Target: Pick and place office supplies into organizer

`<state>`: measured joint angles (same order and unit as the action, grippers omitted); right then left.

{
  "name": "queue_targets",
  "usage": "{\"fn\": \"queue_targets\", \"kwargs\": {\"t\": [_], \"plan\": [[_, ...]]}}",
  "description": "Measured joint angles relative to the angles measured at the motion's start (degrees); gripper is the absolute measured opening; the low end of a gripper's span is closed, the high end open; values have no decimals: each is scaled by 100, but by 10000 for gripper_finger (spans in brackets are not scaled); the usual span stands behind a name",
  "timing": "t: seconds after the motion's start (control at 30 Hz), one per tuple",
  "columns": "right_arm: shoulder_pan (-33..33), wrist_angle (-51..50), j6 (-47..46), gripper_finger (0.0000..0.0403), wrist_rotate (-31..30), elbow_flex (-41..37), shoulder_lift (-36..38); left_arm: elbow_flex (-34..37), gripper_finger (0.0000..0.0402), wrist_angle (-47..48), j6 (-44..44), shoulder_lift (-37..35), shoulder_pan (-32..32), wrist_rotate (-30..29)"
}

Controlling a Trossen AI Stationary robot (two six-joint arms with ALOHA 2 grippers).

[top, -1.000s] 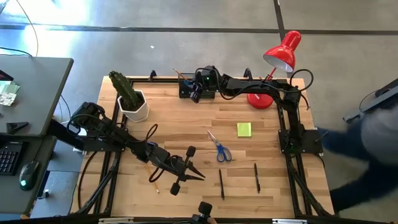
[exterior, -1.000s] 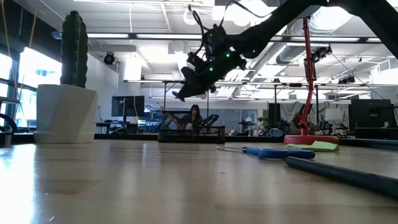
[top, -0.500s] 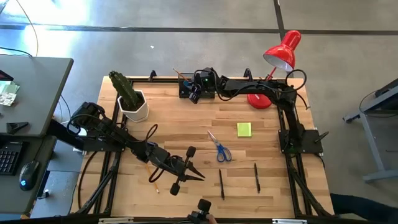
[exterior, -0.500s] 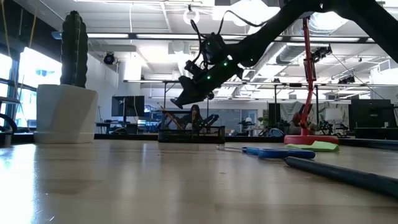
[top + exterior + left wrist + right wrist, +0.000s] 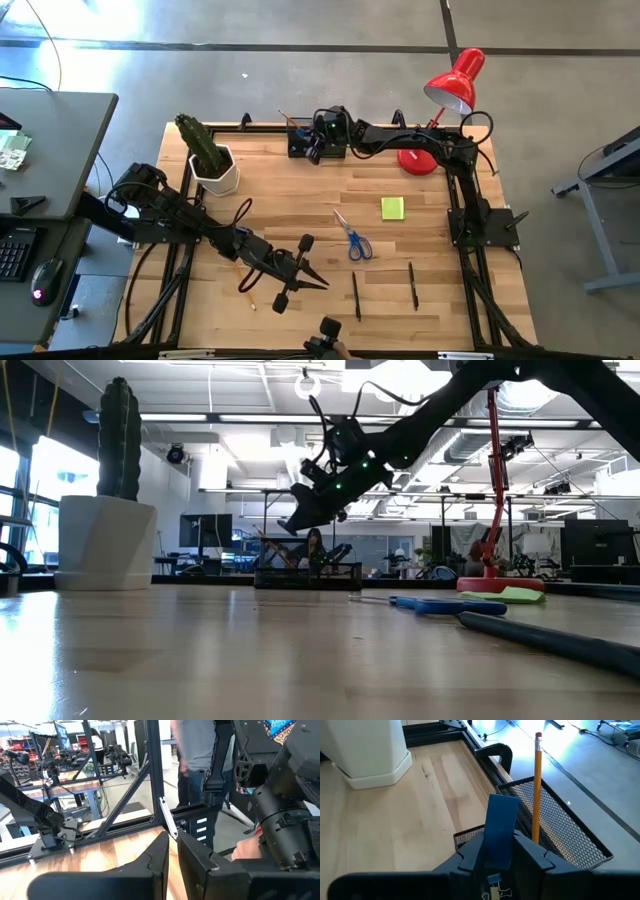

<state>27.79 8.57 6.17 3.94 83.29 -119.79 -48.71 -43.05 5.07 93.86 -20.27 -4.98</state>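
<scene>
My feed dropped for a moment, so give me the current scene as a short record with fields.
right gripper: above the organizer at the table's far edge, shut on a blue eraser
organizer contents: one pencil standing upright
left gripper: near the front edge, shut, nothing held
on table: scissors, sticky pad, two pens, a pencil partly under the left arm

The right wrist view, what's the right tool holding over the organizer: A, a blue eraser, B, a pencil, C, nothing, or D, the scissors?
A: the right tool pinches a flat blue eraser above the black mesh organizer, where a pencil already stands.
</scene>
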Motion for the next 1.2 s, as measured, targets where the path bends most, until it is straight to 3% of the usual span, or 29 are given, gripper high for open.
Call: {"fn": "queue_targets", "kwargs": {"t": [0.6, 0.97, 1.2], "plan": [[111, -14, -17, 85, 77, 0, 0, 0, 31, 125, -43, -2, 0, -102], [111, -8, 11, 188, 51, 0, 0, 0, 33, 280, -107, -7, 0, -514], [111, -280, 166, 237, -192, 0, 25, 1, 96, 403, -242, -7, 0, -519]]}}
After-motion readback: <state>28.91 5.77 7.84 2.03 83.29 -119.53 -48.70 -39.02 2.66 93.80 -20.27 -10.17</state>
